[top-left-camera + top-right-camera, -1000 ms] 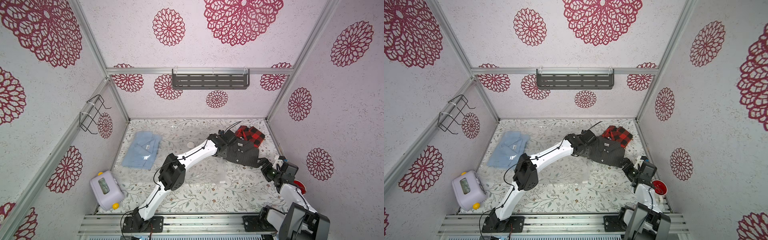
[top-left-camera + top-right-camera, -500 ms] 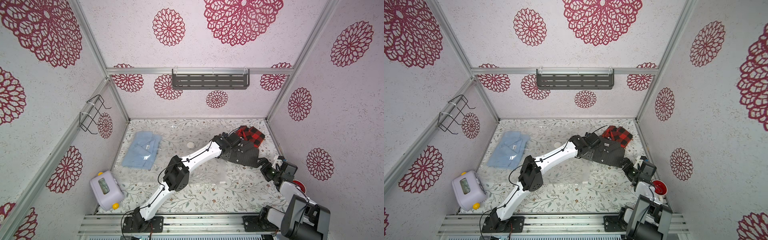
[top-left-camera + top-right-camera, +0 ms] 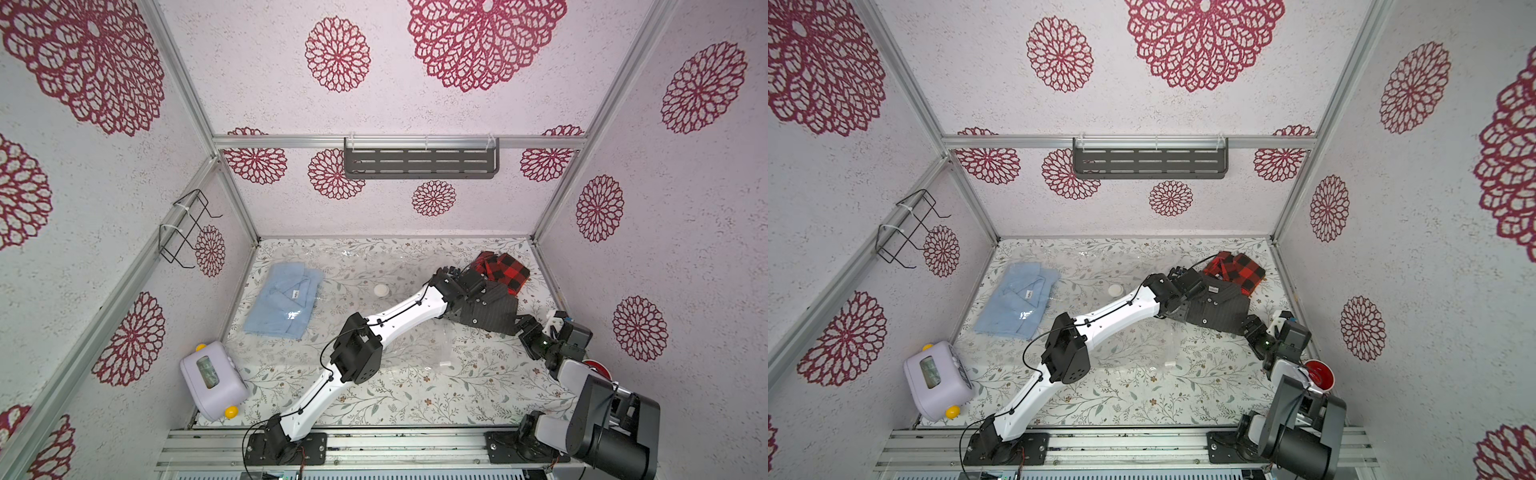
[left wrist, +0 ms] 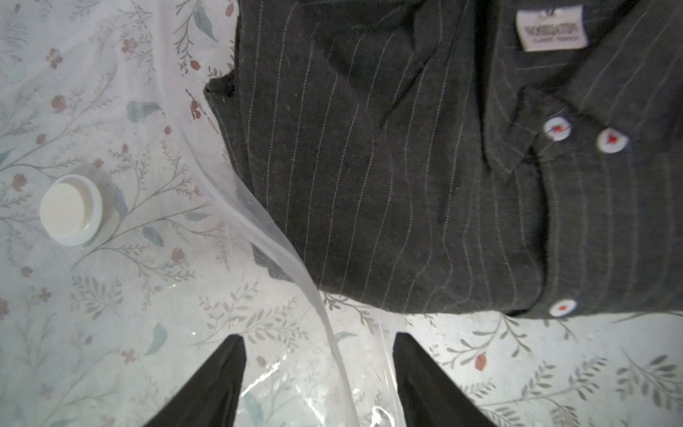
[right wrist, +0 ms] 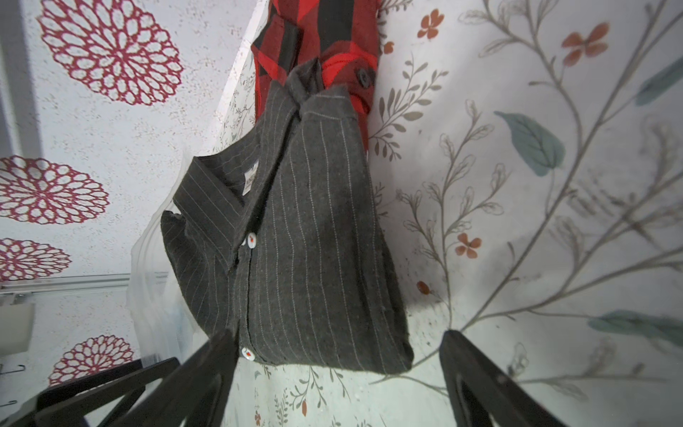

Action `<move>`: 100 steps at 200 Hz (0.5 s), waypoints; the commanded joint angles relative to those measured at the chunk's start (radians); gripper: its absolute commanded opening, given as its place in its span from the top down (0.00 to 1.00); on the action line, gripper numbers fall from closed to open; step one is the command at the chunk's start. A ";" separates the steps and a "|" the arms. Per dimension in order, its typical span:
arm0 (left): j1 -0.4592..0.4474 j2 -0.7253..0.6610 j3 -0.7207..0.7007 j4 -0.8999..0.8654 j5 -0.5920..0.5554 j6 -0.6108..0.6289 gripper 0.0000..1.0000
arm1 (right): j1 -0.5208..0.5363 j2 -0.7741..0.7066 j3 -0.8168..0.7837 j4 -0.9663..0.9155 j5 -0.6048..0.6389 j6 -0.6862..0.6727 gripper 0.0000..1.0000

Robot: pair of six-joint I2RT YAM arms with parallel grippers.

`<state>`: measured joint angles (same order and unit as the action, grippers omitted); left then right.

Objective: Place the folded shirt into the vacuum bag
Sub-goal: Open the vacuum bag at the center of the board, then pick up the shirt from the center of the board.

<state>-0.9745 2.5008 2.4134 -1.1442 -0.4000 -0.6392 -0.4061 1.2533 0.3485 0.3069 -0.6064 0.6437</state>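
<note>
The folded shirt (image 3: 486, 309) (image 3: 1219, 309) is dark grey with pinstripes and lies flat at the right of the table. The vacuum bag (image 3: 357, 257) spreads clear and glossy over the table's middle and left. Its white valve (image 3: 381, 289) (image 4: 70, 209) faces up. My left gripper (image 3: 457, 286) (image 4: 318, 351) is open at the shirt's left edge, and the bag's rim (image 4: 258, 222) runs between its fingers. My right gripper (image 3: 521, 326) (image 5: 336, 351) is open at the shirt's near hem (image 5: 325, 355), holding nothing.
A red plaid shirt (image 3: 503, 270) lies behind the dark one, partly under it. A light blue shirt (image 3: 286, 299) lies at the bag's left end. A lilac box (image 3: 212, 380) sits front left and a red object (image 3: 1318, 374) front right. The right wall is close.
The left arm's elbow has shifted slightly right and forward, its wrist staying at the shirt's left edge. The shirt and the right gripper have hardly moved, but the right arm's elbow has shifted.
</note>
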 commanded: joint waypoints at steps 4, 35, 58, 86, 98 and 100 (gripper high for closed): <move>0.005 0.018 0.008 -0.013 -0.046 0.005 0.52 | 0.021 0.030 -0.007 0.087 -0.003 0.020 0.13; 0.005 -0.008 -0.029 0.012 -0.036 0.000 0.81 | 0.031 0.105 -0.005 0.150 -0.024 0.033 0.12; 0.003 -0.044 -0.061 0.034 -0.028 -0.004 0.98 | 0.048 0.164 0.009 0.178 -0.032 0.042 0.09; 0.002 -0.077 -0.071 0.035 -0.030 -0.007 1.00 | 0.073 0.219 0.019 0.220 -0.032 0.059 0.09; 0.000 -0.090 -0.081 0.037 -0.029 -0.008 1.00 | 0.087 0.241 0.023 0.241 -0.034 0.073 0.12; -0.001 -0.091 -0.083 0.038 -0.030 -0.009 1.00 | 0.089 0.244 0.023 0.243 -0.033 0.076 0.12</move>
<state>-0.9745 2.5019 2.3432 -1.1198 -0.4206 -0.6399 -0.3412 1.4555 0.3569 0.5167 -0.6323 0.6830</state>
